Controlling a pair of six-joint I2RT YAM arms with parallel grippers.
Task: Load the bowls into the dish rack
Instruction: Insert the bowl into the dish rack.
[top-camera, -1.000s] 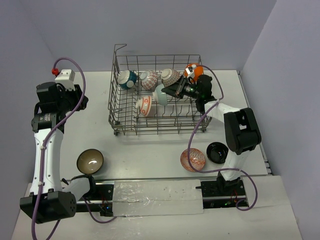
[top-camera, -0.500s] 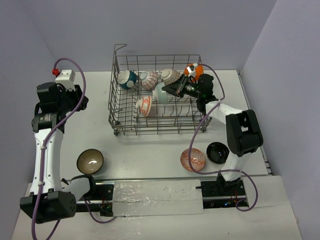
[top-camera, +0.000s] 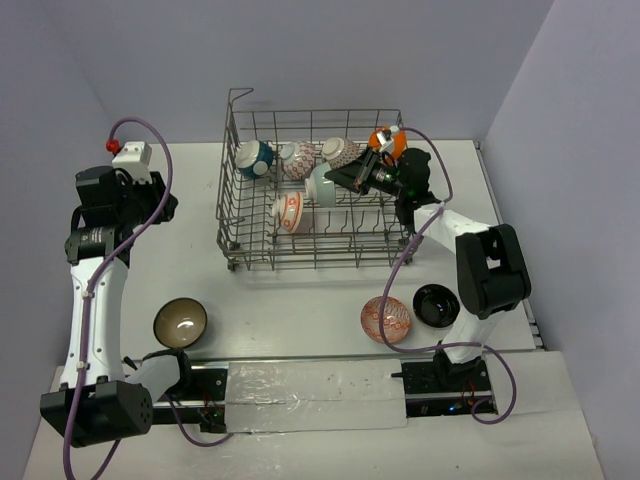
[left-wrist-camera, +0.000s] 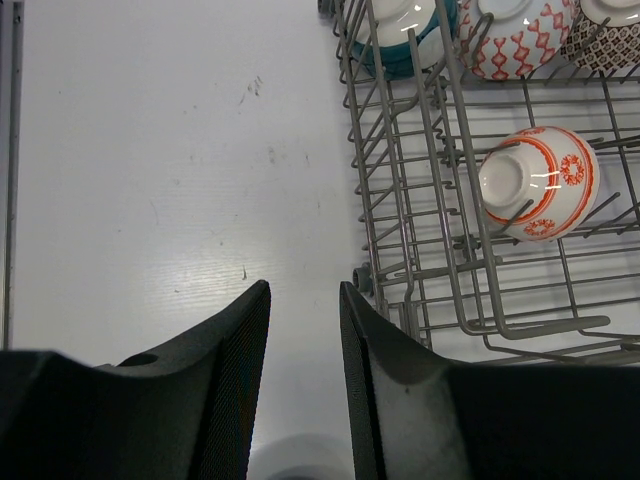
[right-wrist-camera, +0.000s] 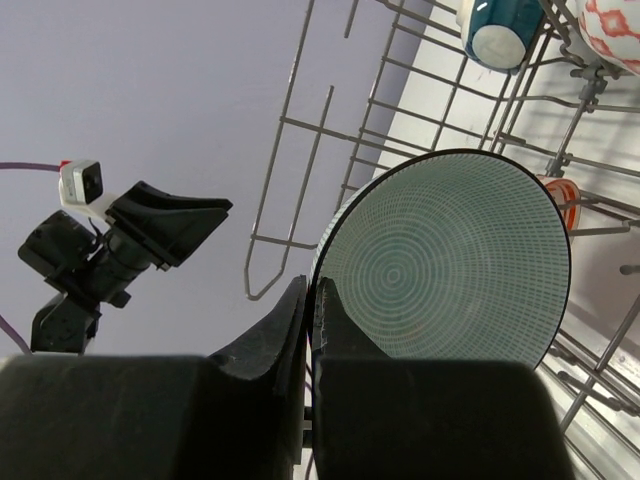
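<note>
Right wrist view: your right tool is clamped on the rim of the pale green bowl, one finger inside and one outside. The bowl's inside faces the camera, showing fine concentric patterning and a dark rim.

From the top view, that bowl sits on edge inside the outline of the dish rack, about mid-rack. I can't tell whether it is touching the tines or wires.

Other bowls in the rack:
- Far row, left to right: teal bowl, red lattice bowl, dark-patterned bowl. All three are tipped on their sides.
- One row nearer: orange-ringed bowl, just left of the held bowl. In the left wrist view it lies on its side between tines with its foot turned up toward the camera.

Bowls on the worktop, all upright:
- Brown bowl, near left, well apart from the rack.
- Red-patterned bowl, near right, in front of the rack.
- Black bowl, just beside the red-patterned one and next to the right arm's base column.

The right arm reaches in over the rack's right side.

Your left tool has its fingers parted with nothing between them. It hangs over bare worktop just left of the rack's left wall.
</note>
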